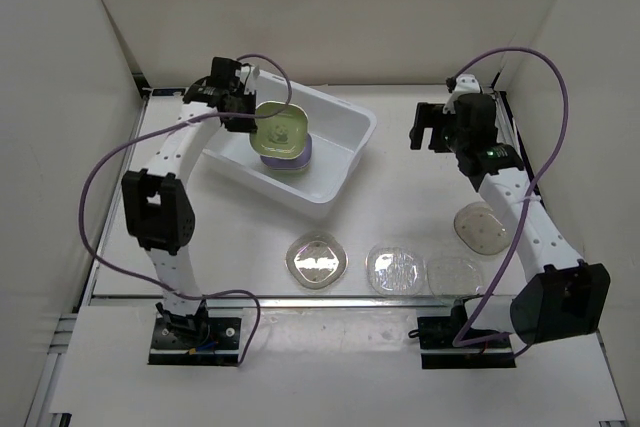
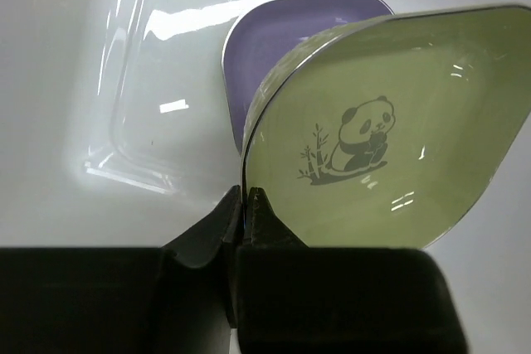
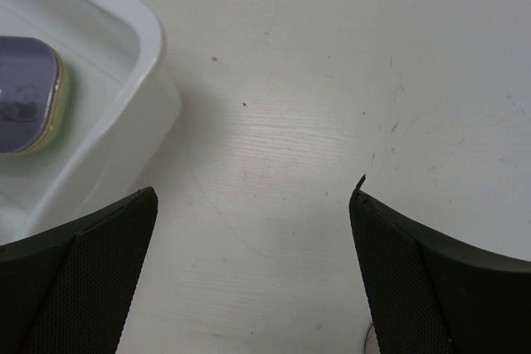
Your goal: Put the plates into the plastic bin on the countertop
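Observation:
My left gripper [image 1: 248,119] is shut on the rim of a green plate [image 1: 279,133] with a panda print [image 2: 390,138], holding it tilted over the white plastic bin [image 1: 345,117]. A purple plate [image 2: 274,39] lies in the bin beneath it and also shows in the right wrist view [image 3: 25,93], with a yellow edge under it. My right gripper [image 1: 428,135] is open and empty above the countertop [image 3: 315,80], right of the bin. Three clear glassy plates [image 1: 317,260], [image 1: 394,269], [image 1: 455,273] and a pale beige plate [image 1: 480,227] lie near the front.
Metal rails [image 1: 140,147] edge the countertop and white walls enclose it. The right arm's links pass beside the beige plate. The bin's corner [image 3: 149,55] lies left of my right fingers.

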Controlling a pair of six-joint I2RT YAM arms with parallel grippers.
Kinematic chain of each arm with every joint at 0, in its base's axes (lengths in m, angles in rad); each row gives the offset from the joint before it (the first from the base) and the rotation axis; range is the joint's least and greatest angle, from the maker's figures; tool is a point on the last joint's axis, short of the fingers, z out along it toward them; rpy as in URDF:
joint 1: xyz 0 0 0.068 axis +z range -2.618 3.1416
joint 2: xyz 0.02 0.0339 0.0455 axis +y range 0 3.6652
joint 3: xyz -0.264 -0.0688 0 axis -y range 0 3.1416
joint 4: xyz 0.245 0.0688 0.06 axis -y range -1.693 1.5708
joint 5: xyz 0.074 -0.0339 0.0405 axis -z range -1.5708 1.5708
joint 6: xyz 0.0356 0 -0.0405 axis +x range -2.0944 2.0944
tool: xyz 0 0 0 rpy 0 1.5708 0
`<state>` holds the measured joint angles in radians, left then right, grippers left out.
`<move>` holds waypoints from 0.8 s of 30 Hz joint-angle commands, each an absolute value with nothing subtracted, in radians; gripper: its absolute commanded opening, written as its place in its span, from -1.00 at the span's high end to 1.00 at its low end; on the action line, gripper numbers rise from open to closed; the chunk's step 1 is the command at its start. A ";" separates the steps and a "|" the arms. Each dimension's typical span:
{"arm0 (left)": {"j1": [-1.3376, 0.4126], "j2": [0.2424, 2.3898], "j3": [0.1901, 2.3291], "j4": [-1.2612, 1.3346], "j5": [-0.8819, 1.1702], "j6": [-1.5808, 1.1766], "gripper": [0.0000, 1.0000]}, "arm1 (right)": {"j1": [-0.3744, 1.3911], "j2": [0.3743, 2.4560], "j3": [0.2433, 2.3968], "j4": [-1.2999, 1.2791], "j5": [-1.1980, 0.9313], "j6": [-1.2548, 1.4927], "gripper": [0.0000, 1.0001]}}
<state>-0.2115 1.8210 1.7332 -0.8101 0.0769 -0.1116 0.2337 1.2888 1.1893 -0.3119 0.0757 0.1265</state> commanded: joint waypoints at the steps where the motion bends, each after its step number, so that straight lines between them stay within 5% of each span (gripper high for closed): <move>1: -0.207 1.902 1.879 -0.853 0.132 -0.040 0.80 | 0.190 1.264 1.175 -0.331 0.067 0.147 -0.98; 13: -0.189 2.160 2.049 -0.905 0.169 -0.061 0.81 | 0.055 1.267 1.160 -0.393 0.061 0.190 -0.98; 21: -0.184 2.166 2.026 -0.902 0.178 -0.087 0.02 | 0.006 1.258 1.123 -0.423 0.067 0.233 -0.98; 24: -0.184 2.160 2.025 -0.908 0.178 -0.092 -0.13 | -0.041 1.253 1.112 -0.442 0.104 0.245 -0.98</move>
